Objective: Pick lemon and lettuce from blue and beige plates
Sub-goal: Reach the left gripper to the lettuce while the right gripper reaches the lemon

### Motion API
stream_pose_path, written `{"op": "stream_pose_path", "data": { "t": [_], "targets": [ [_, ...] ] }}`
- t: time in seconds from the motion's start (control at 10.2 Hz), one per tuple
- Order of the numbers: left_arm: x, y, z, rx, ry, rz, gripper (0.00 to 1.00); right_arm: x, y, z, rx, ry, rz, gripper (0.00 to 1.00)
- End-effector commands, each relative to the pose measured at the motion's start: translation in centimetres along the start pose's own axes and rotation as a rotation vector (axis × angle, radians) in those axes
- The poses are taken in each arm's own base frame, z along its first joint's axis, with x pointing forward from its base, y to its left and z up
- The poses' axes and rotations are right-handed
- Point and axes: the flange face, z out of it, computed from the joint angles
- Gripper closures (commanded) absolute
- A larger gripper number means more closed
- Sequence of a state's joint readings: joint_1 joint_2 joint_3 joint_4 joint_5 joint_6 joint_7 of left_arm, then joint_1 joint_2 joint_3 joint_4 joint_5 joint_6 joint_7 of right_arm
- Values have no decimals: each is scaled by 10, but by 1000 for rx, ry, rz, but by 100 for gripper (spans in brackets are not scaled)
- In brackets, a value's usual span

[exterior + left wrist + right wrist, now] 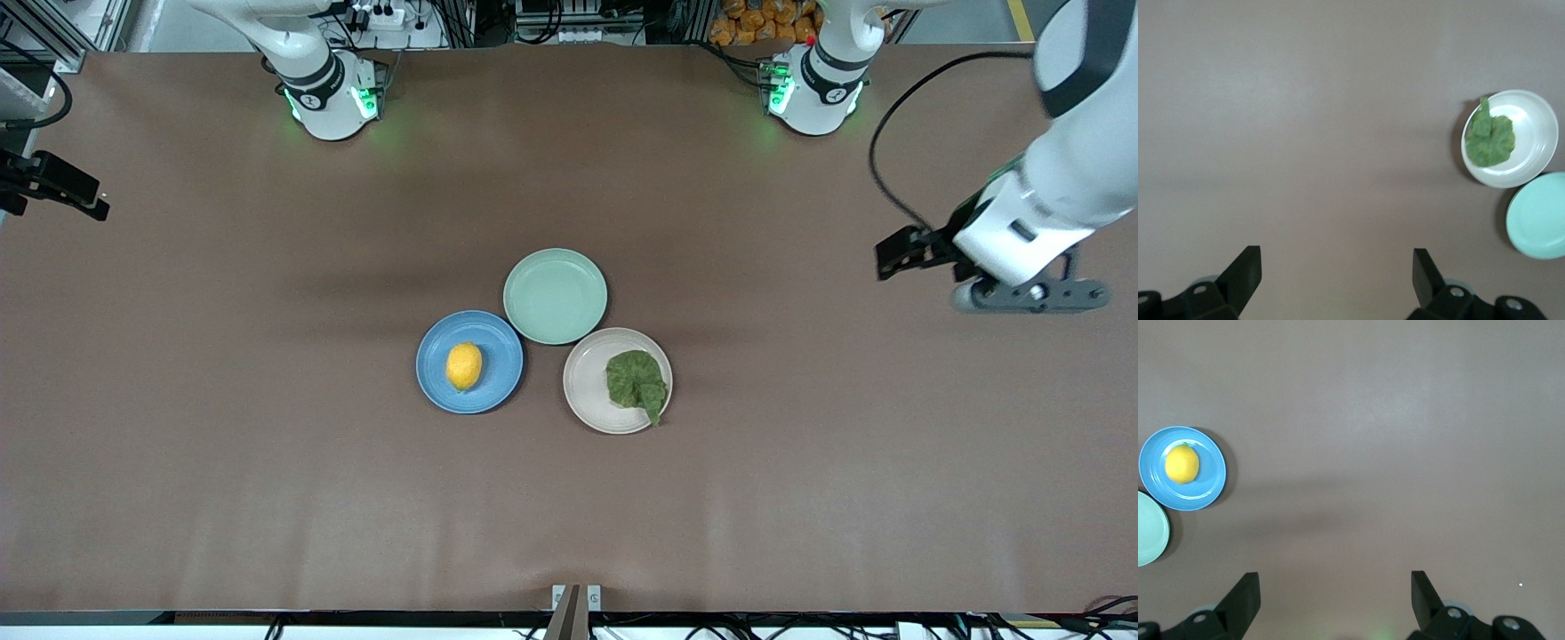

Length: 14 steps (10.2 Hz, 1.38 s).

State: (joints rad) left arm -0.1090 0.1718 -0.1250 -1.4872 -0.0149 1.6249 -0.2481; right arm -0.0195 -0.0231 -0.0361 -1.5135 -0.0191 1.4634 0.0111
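The lemon (464, 365) lies on the blue plate (500, 391) in the middle of the table. The lettuce (637, 380) lies on the beige plate (587, 391) beside it, toward the left arm's end. My left gripper (996, 286) hangs open and empty over bare table at the left arm's end, well away from the plates. Its wrist view shows the open gripper (1335, 270), the lettuce (1489, 137) and the beige plate (1536, 143). My right gripper (53, 185) is at the right arm's end. It is open and empty (1331, 590), with the lemon (1182, 464) on the blue plate (1208, 488) some way off.
A pale mint-green plate (555, 295) stands empty, touching both other plates, farther from the front camera. It also shows in the left wrist view (1538, 217) and the right wrist view (1148, 530). Brown table surface (267, 444) lies all around.
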Motion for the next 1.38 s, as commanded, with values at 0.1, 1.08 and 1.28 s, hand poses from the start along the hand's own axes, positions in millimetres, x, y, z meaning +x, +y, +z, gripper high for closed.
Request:
{"op": "stream_pose_path", "data": {
  "t": [0.1,1.08,1.28],
  "targets": [
    [27,52,42,-34,6,-115,0,-3,-28,3,16,3,-39,0],
    [55,211,260,-120,72,-402,0,56,-220,152,69,-119,-26,0],
    [45,242,290,-145,97,-454,0,67,-255,193,66,-106,1,0]
  ]
}}
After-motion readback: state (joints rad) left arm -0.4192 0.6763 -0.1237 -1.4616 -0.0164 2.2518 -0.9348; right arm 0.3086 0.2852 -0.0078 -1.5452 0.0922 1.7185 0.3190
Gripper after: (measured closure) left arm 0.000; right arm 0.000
